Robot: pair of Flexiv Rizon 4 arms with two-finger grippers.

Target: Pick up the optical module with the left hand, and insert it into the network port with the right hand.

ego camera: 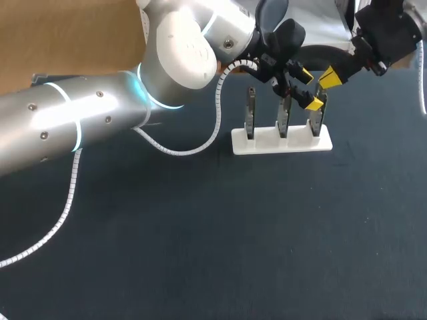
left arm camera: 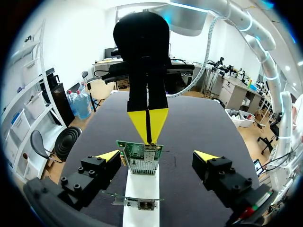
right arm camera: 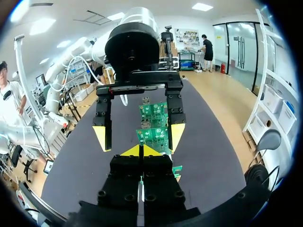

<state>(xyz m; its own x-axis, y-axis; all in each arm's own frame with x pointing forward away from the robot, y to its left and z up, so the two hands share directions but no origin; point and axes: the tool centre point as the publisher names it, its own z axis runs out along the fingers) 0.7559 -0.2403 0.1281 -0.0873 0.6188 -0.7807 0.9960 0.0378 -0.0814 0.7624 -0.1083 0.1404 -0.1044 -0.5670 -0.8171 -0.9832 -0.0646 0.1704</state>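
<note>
Three green network boards stand upright in a white rack (ego camera: 280,142). My left gripper (ego camera: 308,89) is open and straddles the rightmost board (ego camera: 321,115) without touching it. In the left wrist view that board (left arm camera: 139,158) stands between the open left gripper (left arm camera: 157,155) fingers. My right gripper (ego camera: 328,80) is shut, its yellow tips pressed together just above the board's top edge. From the left wrist it shows as a black right gripper (left arm camera: 148,124) pointing down at the board. In the right wrist view the right gripper (right arm camera: 140,150) faces the open left gripper (right arm camera: 138,136). No optical module is visible.
The rack (left arm camera: 141,194) sits far back on the dark table (ego camera: 200,240), with the other boards (ego camera: 250,113) beside the arms. A white coiled cable (ego camera: 213,127) hangs from my left arm down to the table at the left.
</note>
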